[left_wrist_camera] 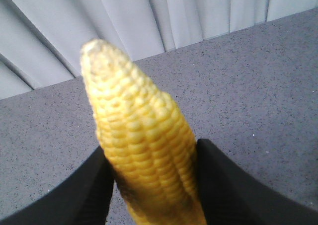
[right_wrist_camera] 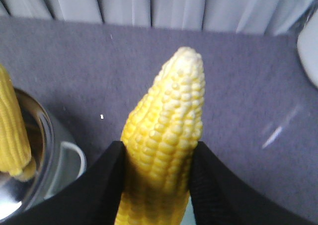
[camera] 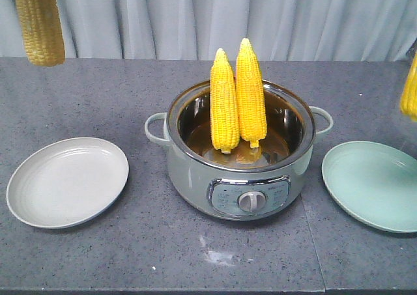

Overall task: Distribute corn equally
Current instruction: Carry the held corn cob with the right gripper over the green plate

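Two corn cobs (camera: 237,99) stand upright, tips up, inside the pale green electric pot (camera: 238,187) at the table's middle. My left gripper (left_wrist_camera: 155,160) is shut on a third cob (left_wrist_camera: 139,135), which hangs high at the top left of the front view as the cob (camera: 40,25). My right gripper (right_wrist_camera: 158,158) is shut on another cob (right_wrist_camera: 166,135), seen at the right edge of the front view as a yellow sliver (camera: 410,90), above the table beside the pot. Both gripper bodies are almost out of the front view.
A grey-white plate (camera: 39,204) lies left of the pot and a mint green plate (camera: 371,178) lies right of it, both without food. The pot has side handles (camera: 154,127) and a front dial (camera: 250,201). A grey curtain hangs behind the dark stone table.
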Robot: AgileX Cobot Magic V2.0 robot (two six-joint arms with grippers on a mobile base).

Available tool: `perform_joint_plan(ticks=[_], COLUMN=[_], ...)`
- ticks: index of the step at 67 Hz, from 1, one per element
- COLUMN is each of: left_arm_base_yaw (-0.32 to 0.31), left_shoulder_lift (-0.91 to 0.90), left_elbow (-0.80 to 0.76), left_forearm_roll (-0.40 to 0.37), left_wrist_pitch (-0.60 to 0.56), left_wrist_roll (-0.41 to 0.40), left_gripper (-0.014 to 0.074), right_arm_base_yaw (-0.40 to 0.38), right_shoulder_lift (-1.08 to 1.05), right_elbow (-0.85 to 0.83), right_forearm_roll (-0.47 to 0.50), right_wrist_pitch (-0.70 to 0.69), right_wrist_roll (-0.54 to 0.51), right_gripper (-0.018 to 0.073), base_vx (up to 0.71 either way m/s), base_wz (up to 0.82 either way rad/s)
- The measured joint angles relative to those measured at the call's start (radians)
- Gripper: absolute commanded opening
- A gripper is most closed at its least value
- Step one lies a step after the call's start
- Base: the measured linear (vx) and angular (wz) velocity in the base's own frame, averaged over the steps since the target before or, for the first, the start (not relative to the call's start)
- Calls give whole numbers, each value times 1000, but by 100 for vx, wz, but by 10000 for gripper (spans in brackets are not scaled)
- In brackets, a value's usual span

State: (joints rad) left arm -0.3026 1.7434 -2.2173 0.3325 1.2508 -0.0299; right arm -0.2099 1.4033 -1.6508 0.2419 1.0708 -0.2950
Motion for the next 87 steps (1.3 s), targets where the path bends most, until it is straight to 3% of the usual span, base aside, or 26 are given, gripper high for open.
perform_joint_plan(ticks=[24, 54, 87], left_arm_base_yaw=[1, 1, 1], left_shoulder_lift=[0, 0, 0], left_elbow=[0, 0, 0], left_forearm_roll=[0, 0, 0], left_wrist_pitch=[0, -1, -1], left_wrist_roll=[0, 0, 0], left_gripper=[129, 129, 129], right_arm_base_yaw=[0, 0, 0], right_shoulder_lift=[207, 420, 454], right_elbow=[0, 0, 0], right_forearm_roll=[-75, -67, -55], right_wrist_pitch=[157, 174, 172], right_wrist_roll=[26, 22, 23], right_gripper=[22, 72, 155], base_vx=[0, 0, 0], base_wz=[0, 0, 0])
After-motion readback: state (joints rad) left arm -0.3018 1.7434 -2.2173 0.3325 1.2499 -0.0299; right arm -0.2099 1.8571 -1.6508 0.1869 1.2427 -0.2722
